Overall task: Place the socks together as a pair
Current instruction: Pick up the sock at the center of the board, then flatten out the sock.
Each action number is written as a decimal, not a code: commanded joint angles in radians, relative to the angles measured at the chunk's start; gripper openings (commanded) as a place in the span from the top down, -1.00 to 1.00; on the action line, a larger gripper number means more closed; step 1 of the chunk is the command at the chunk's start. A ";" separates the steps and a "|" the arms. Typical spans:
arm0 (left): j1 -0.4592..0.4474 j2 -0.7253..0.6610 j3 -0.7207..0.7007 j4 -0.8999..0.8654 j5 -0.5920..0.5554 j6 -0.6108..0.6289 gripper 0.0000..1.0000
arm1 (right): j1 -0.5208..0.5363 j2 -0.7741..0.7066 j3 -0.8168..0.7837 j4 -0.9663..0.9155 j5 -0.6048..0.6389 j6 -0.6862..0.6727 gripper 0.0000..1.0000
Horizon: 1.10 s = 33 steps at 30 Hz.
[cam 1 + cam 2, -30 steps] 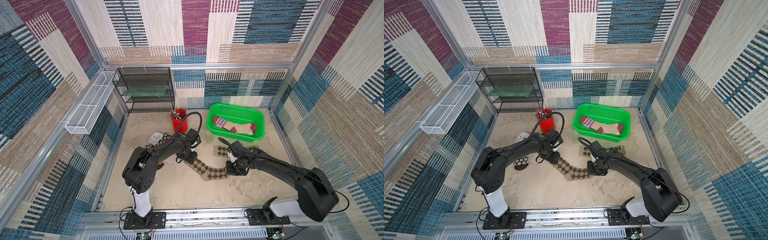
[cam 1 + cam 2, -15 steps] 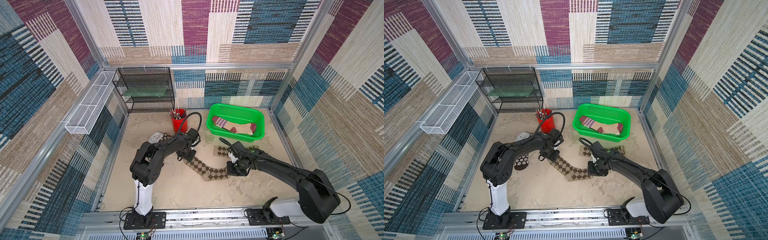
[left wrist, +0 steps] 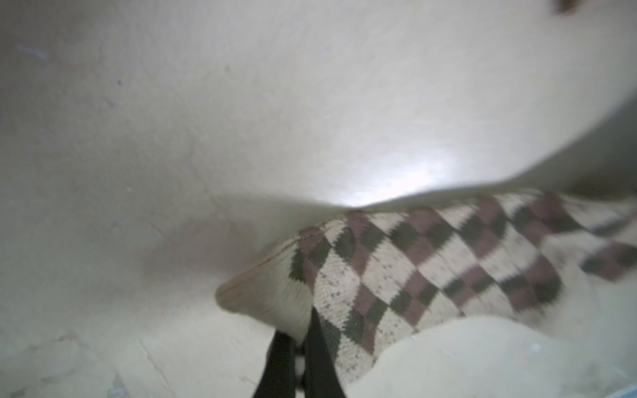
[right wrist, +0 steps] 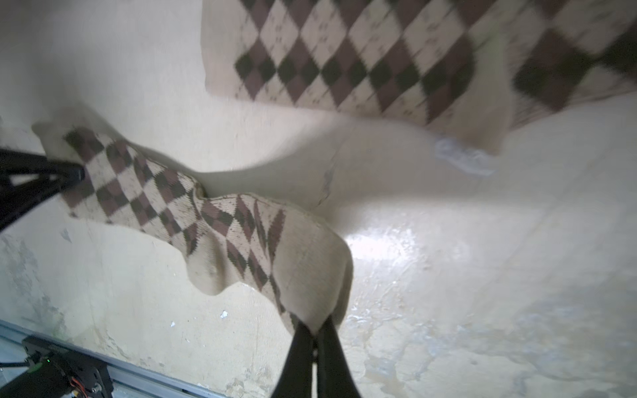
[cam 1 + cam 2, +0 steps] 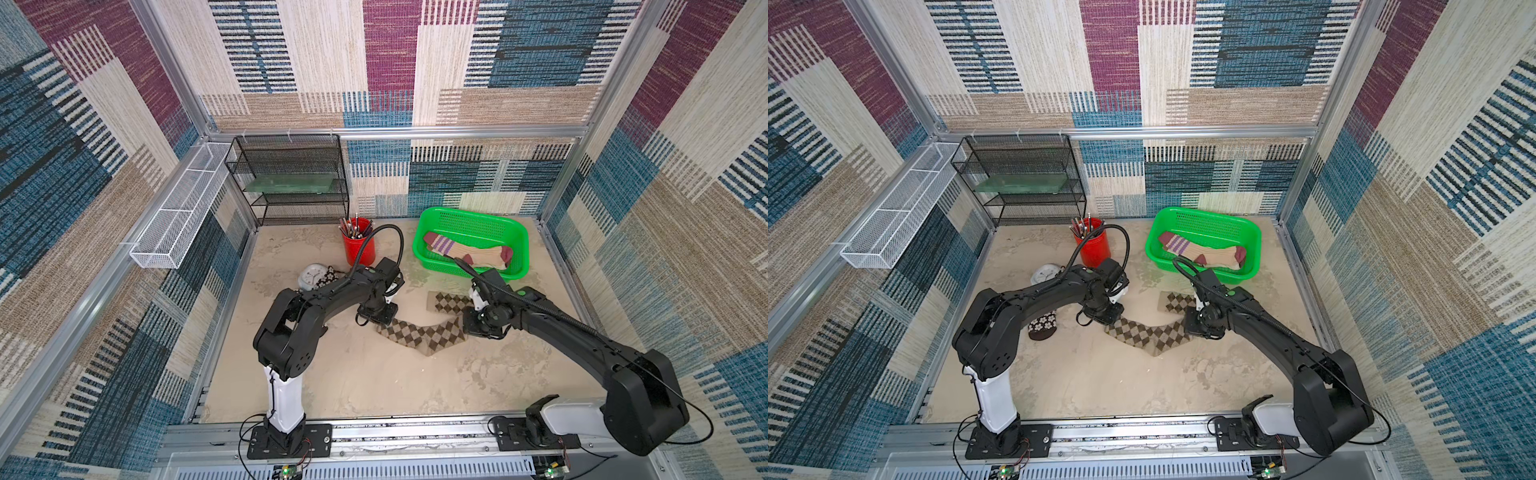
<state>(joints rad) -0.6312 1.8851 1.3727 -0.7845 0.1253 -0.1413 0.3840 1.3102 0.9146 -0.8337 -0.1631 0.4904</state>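
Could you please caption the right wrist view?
Right claw and left claw grip one argyle sock; its mate lies nearby.

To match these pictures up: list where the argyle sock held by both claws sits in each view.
In a top view: held argyle sock mid-table, between the arms.
In a top view: same spot.
Left wrist: lower right, left claw pinching its end.
Right wrist: left to centre, right claw pinching it.
Shared landmark: second argyle sock lying beside it; unclear in left wrist.

Partly hidden beneath left arm (image 5: 1034, 297): flowered sock (image 5: 1043, 325). Cut off at right wrist view's edge, blurred: far argyle sock (image 4: 344, 51).
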 commanded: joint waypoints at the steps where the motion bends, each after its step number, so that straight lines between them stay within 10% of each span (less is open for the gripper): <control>1: -0.022 -0.040 0.053 -0.012 0.124 -0.108 1.00 | -0.101 -0.036 0.038 -0.075 0.048 -0.049 1.00; 18: -0.127 0.265 0.555 -0.047 0.204 -0.226 1.00 | -0.576 0.034 0.202 -0.112 0.066 -0.255 1.00; 33: -0.129 0.523 0.868 -0.161 0.135 -0.204 1.00 | -0.616 0.276 0.271 0.025 0.001 -0.288 1.00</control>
<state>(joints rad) -0.7612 2.3863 2.2097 -0.8970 0.2901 -0.3473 -0.2356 1.5612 1.1721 -0.8639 -0.1421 0.2161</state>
